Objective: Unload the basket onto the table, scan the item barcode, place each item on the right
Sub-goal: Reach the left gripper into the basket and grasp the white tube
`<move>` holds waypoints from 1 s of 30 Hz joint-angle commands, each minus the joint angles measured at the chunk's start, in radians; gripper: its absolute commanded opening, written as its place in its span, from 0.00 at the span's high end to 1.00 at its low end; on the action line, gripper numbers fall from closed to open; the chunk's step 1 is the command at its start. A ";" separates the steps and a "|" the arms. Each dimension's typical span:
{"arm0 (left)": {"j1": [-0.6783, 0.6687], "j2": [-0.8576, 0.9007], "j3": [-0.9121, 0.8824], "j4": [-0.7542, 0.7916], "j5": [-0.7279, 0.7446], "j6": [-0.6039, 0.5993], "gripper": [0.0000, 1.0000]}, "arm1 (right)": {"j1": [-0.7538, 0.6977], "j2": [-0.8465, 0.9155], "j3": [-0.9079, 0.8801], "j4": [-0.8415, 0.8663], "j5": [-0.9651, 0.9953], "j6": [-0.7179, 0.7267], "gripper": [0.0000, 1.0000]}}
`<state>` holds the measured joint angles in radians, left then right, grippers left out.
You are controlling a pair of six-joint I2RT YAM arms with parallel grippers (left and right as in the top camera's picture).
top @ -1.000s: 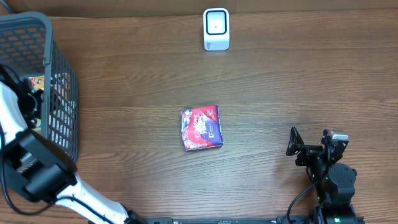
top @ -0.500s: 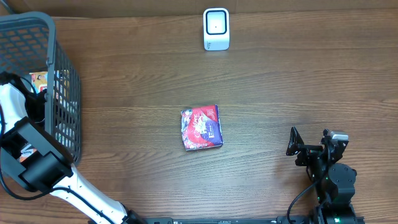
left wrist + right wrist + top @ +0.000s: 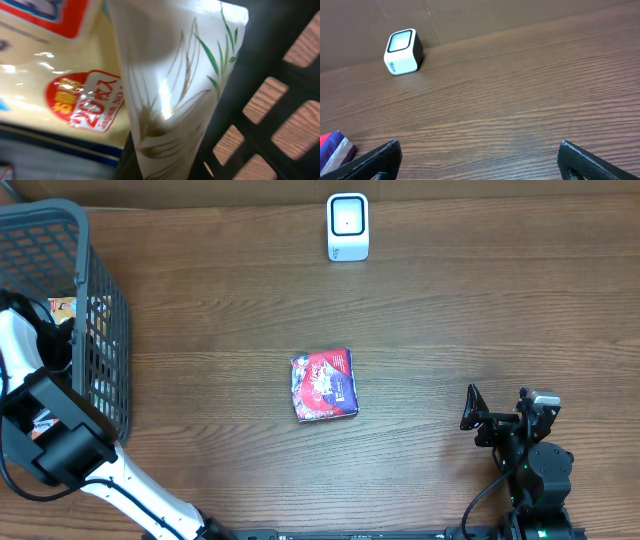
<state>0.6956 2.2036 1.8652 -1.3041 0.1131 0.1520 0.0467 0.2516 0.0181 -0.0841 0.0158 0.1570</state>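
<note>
My left gripper [image 3: 165, 169] is down inside the grey basket [image 3: 100, 330], shut on a white packet [image 3: 170, 90] printed with green and brown grass blades. Dark fingers press the packet's lower end from both sides. Under it lies a yellow packet [image 3: 50, 75] with a red round label. The white scanner [image 3: 348, 226] stands at the far edge of the table and also shows as the scanner [image 3: 403, 51] in the right wrist view. My right gripper [image 3: 478, 418] hovers open and empty at the near right, its gripper [image 3: 479, 160] jaws wide apart over bare wood.
A red and purple packet [image 3: 324, 385] lies flat at the table's middle; its corner [image 3: 332, 150] shows in the right wrist view. The basket's mesh wall [image 3: 280, 115] is close on the right of the left gripper. A brown cardboard wall runs behind the scanner.
The left gripper's jaws have closed on the white packet, and the left arm has shifted a little inside the basket. The right arm and the red packet have not moved.
</note>
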 commanded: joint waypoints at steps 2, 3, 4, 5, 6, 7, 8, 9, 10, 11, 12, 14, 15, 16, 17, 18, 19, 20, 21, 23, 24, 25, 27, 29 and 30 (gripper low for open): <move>-0.006 -0.001 0.201 -0.071 0.011 -0.072 0.96 | 0.005 0.000 -0.010 0.002 0.012 0.002 0.00; -0.006 -0.001 0.243 -0.089 0.014 -0.078 0.96 | 0.005 0.000 -0.010 0.002 0.012 0.002 0.00; -0.006 -0.001 0.293 -0.113 0.023 -0.078 0.96 | 0.005 0.000 -0.010 0.002 0.012 0.002 0.00; -0.008 -0.001 0.349 -0.141 0.037 -0.078 0.96 | 0.005 0.000 -0.010 0.002 0.012 0.002 0.00; -0.009 -0.001 0.393 -0.163 0.048 -0.077 0.96 | 0.005 0.000 -0.010 0.002 0.012 0.002 0.00; -0.010 -0.001 0.440 -0.186 0.060 -0.077 0.96 | 0.005 0.000 -0.010 0.002 0.012 0.002 0.00; -0.010 -0.001 0.477 -0.202 0.073 -0.077 0.96 | 0.005 0.000 -0.010 0.002 0.012 0.002 0.00; -0.010 -0.001 0.527 -0.224 0.096 -0.077 0.96 | 0.005 0.000 -0.010 0.002 0.012 0.002 0.00; -0.010 -0.002 0.570 -0.243 0.121 -0.077 0.96 | 0.005 0.000 -0.010 0.002 0.012 0.002 0.00; -0.010 -0.002 0.603 -0.259 0.143 -0.077 0.96 | 0.005 0.000 -0.010 0.002 0.012 0.002 0.00; -0.010 -0.003 0.651 -0.283 0.179 -0.078 0.96 | 0.005 0.000 -0.010 0.002 0.012 0.002 0.00; -0.010 -0.003 0.707 -0.316 0.222 -0.077 0.96 | 0.005 0.000 -0.010 0.002 0.012 0.002 0.00; -0.010 -0.003 0.735 -0.334 0.243 -0.078 0.96 | 0.005 0.000 -0.010 0.002 0.012 0.002 0.00; -0.010 -0.005 0.760 -0.353 0.263 -0.078 0.96 | 0.005 0.000 -0.010 0.003 0.012 0.002 0.00; -0.010 -0.007 0.777 -0.369 0.285 -0.078 0.96 | 0.005 0.000 -0.010 0.002 0.012 0.002 0.00; -0.010 -0.008 0.795 -0.386 0.312 -0.078 0.96 | 0.005 0.000 -0.010 0.002 0.012 0.002 0.00; -0.010 -0.009 0.802 -0.386 0.333 -0.078 0.96 | 0.005 0.000 -0.010 0.002 0.012 0.002 0.00; -0.010 -0.016 0.803 -0.386 0.364 -0.078 0.96 | 0.005 0.000 -0.010 0.002 0.012 0.002 0.00; -0.010 -0.024 0.803 -0.385 0.392 -0.078 0.96 | 0.005 0.000 -0.010 0.002 0.011 0.002 0.00; -0.010 -0.042 0.804 -0.377 0.431 -0.077 0.96 | 0.005 0.000 -0.010 0.002 0.011 0.002 0.00; -0.009 -0.052 0.804 -0.370 0.428 -0.077 0.96 | 0.005 0.000 -0.010 0.002 0.011 0.002 0.00; -0.006 -0.064 0.804 -0.363 0.420 -0.077 0.96 | 0.005 0.000 -0.010 0.002 0.011 0.002 0.00; -0.002 -0.090 0.804 -0.346 0.415 -0.077 0.96 | 0.005 0.000 -0.010 0.002 0.011 0.002 0.00; -0.002 -0.131 0.804 -0.317 0.414 -0.077 0.96 | 0.005 0.000 -0.010 0.002 0.011 0.002 0.00; -0.002 -0.146 0.804 -0.306 0.407 -0.077 0.96 | 0.005 0.000 -0.010 0.002 0.011 0.002 0.00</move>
<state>0.6945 2.1925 2.6392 -1.6341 0.4454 0.0849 0.0467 0.2516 0.0181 -0.0845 0.0158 0.1570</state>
